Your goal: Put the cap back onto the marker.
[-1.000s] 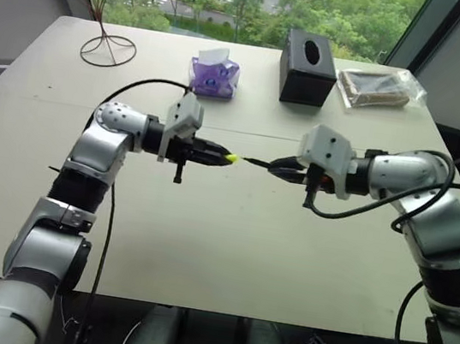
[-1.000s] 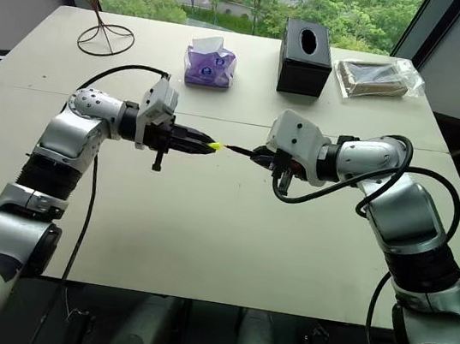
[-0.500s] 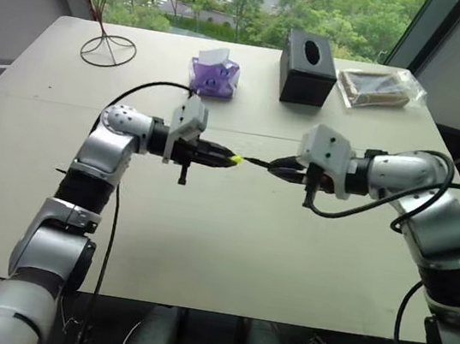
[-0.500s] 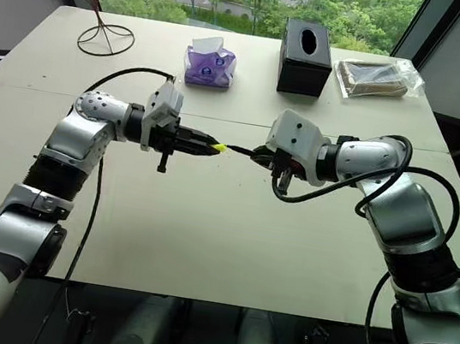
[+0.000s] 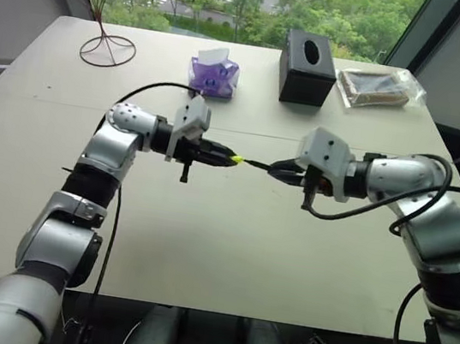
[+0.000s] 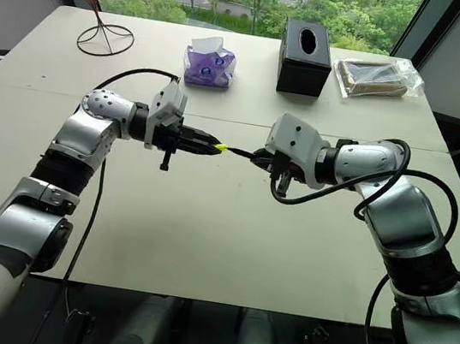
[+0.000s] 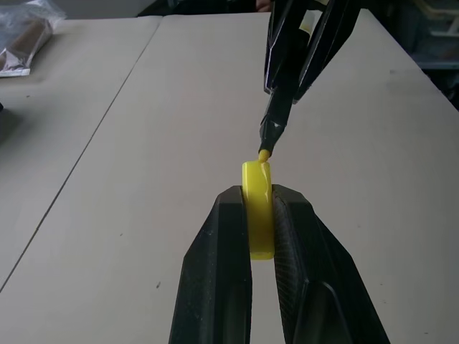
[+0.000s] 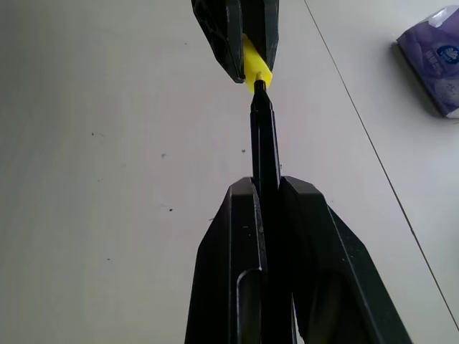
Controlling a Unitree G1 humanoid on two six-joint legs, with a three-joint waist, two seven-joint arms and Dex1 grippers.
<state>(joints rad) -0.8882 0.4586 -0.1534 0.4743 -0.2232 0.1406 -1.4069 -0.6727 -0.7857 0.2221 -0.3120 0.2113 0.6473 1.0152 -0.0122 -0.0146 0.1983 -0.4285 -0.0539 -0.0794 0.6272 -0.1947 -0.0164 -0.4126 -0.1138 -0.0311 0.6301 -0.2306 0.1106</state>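
The cap (image 7: 258,208) is clamped in the left hand (image 7: 259,215), the marker (image 8: 265,140) in the right hand (image 8: 271,190); the tip is touching the cap's mouth, not yet pushed in.

Cap (image 5: 234,159) left of marker (image 5: 259,164)

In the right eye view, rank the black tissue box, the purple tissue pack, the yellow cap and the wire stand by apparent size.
1. black tissue box
2. wire stand and purple tissue pack: too alike to rank
3. cap, by far the smallest, though nearer the camera
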